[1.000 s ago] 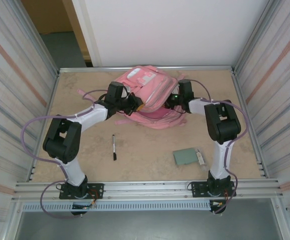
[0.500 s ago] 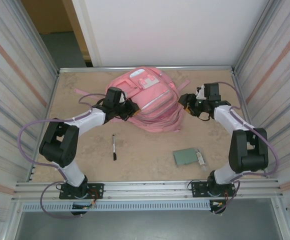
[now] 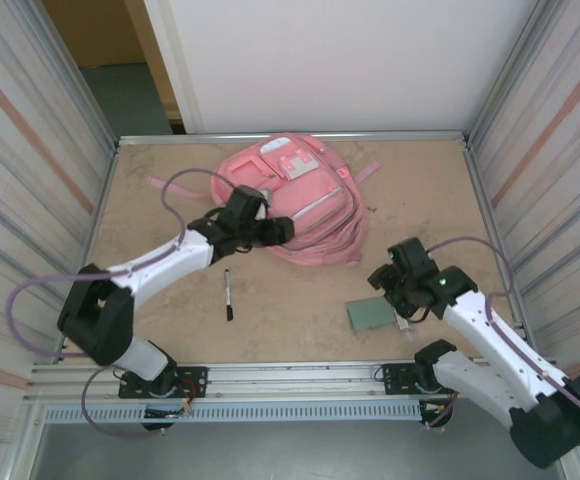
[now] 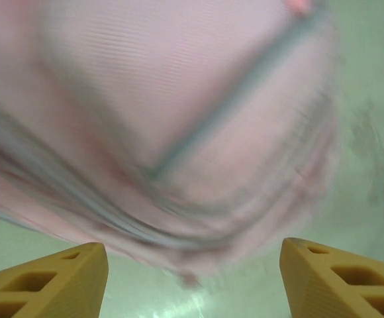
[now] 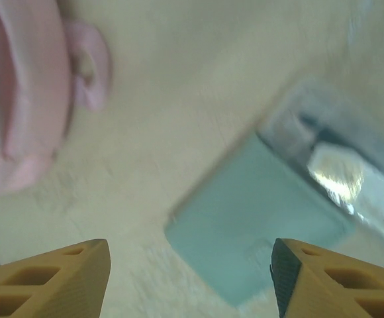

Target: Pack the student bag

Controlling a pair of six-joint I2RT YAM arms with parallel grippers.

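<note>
**Nothing packed yet, looks like**

We've got the pink backpack point(image 3: 315, 205) lying upper centre of the table point(image 3: 300, 290). Pen point(image 3: 228, 295) and green pad point(image 3: 372, 313) sit outside it, lower down. Left gripper point(image 3: 280, 230) hangs open at the backpack; right gripper point(image 3: 385, 283) open above the pad, both empty.

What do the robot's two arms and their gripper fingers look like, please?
The left arm and right arm both have white link shells and bulky black joint housings. A lilac cable loops loosely along each. The fingers are orange-yellow wedges with open cut-out cells.
</note>
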